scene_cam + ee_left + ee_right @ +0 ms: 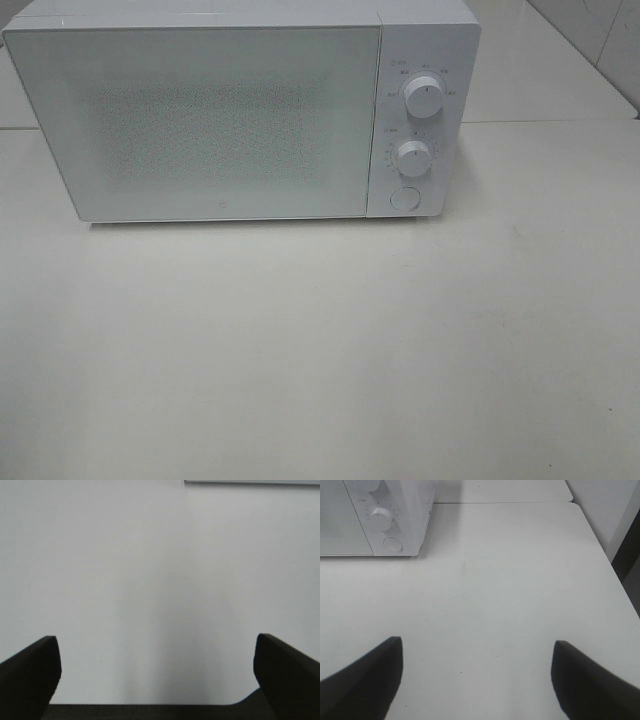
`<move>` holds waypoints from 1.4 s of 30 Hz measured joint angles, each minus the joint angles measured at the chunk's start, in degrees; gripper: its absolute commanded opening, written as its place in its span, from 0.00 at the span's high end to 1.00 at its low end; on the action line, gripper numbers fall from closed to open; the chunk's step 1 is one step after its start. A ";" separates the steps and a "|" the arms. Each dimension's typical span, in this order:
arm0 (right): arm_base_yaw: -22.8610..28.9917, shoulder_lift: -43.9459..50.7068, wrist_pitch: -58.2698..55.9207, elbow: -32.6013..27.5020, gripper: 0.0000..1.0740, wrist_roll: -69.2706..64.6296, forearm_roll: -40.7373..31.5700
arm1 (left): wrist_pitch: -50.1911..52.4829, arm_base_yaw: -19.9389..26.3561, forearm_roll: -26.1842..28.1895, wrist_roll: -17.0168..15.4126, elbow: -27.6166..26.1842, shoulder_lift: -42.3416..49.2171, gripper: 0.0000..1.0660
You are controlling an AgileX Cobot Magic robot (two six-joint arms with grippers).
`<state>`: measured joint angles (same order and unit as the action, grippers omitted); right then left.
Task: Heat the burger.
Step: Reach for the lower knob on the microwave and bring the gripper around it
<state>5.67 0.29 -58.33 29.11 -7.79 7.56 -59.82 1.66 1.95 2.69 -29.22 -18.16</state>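
Judging nothing done yet: left end effector (156, 672) and right end effector (476, 672) gape empty, microwave (200, 120) beyond them shut, burger unseen.

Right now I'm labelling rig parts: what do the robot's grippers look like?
The left gripper shows two matte black fingers with blunt, slanted tips and a dark bar joining them at the base. The right gripper has matching black fingers. No cables or markings show; the arms themselves are out of view.
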 measured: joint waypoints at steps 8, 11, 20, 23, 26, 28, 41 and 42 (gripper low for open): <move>0.00 0.00 0.00 0.00 0.29 0.00 0.00 | 0.06 0.00 3.09 0.00 0.06 11.17 0.06; 0.00 0.00 0.00 0.00 0.29 0.00 0.00 | 0.17 0.00 5.84 0.00 0.06 14.27 0.06; 0.00 0.00 0.00 0.00 0.29 0.00 0.00 | 0.23 0.00 7.51 0.00 0.06 18.39 0.06; 0.00 0.00 0.00 0.00 0.29 0.00 0.00 | 0.23 0.00 7.51 0.00 0.06 18.39 0.06; 0.00 0.00 0.00 0.00 0.29 0.00 0.00 | 0.23 0.00 7.51 0.00 0.06 18.39 0.06; 0.00 0.00 0.00 0.00 0.29 0.00 0.00 | 0.23 0.00 7.51 0.00 0.06 18.39 0.06; 0.00 0.00 0.00 0.00 0.29 0.00 0.00 | 0.23 0.00 7.51 0.00 0.06 18.39 0.06; 0.00 0.00 0.00 0.00 0.29 0.00 0.00 | 0.23 0.00 7.51 0.00 0.06 18.39 0.06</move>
<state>5.67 0.29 -58.33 29.11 -7.79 7.56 -59.59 1.66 9.45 2.69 -29.16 0.23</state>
